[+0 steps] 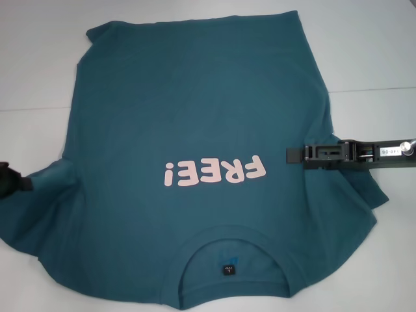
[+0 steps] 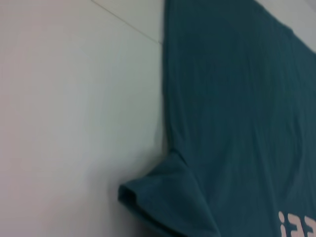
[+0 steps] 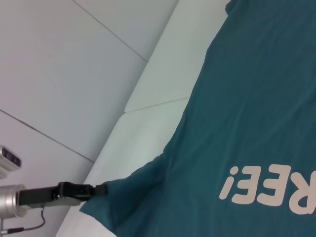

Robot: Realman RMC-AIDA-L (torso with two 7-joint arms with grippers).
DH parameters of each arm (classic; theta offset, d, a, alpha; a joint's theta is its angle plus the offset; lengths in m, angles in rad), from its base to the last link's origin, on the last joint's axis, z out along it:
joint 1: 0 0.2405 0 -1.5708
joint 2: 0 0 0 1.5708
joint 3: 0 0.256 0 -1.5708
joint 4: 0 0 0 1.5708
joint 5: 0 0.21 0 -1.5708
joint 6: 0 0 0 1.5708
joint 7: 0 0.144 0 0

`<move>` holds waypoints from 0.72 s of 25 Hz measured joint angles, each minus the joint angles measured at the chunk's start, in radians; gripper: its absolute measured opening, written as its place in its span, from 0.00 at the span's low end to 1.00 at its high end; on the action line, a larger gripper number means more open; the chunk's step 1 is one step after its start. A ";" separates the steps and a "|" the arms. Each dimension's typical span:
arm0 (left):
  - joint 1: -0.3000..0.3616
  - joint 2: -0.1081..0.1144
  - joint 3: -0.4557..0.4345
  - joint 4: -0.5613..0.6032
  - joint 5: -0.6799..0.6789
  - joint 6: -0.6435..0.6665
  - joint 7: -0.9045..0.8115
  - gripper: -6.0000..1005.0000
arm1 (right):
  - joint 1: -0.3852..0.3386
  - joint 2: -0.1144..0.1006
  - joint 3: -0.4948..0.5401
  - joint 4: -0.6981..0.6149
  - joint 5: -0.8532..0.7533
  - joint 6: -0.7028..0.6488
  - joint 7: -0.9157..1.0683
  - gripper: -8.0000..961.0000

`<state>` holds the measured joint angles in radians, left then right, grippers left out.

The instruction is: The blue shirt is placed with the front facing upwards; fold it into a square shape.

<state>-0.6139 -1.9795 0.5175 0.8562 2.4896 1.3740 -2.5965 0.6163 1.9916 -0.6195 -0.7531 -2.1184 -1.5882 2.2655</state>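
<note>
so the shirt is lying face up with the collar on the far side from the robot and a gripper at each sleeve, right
Not quite. The head view shows the shirt face up, but its collar lies on the side nearest the robot, with the hem at the far side. The left gripper and right gripper are indeed at the sleeves.

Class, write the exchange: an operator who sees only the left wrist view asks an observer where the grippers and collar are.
Operator: I see one sleeve. Where is the left gripper?
Observer: The left gripper is at that sleeve's outer tip.
Operator: And the right one?
Observer: The right gripper reaches in over the shirt from the right side, level with the lettering.
Operator: The collar?
Observer: The collar lies at the edge nearest the robot.
</note>
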 joint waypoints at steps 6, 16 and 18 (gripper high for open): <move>-0.003 -0.028 0.083 0.147 0.000 0.038 -0.069 0.05 | -0.014 0.000 0.006 0.001 -0.001 0.007 -0.014 0.95; -0.075 -0.033 0.179 0.103 0.000 0.048 -0.112 0.05 | -0.018 0.001 0.005 0.006 -0.003 0.015 -0.021 0.95; -0.093 -0.031 0.228 0.074 0.003 0.025 -0.112 0.05 | -0.018 0.001 0.006 0.010 -0.004 0.024 -0.021 0.95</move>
<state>-0.7067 -2.0104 0.7455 0.9305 2.4931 1.3985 -2.7089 0.5981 1.9922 -0.6139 -0.7432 -2.1228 -1.5644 2.2445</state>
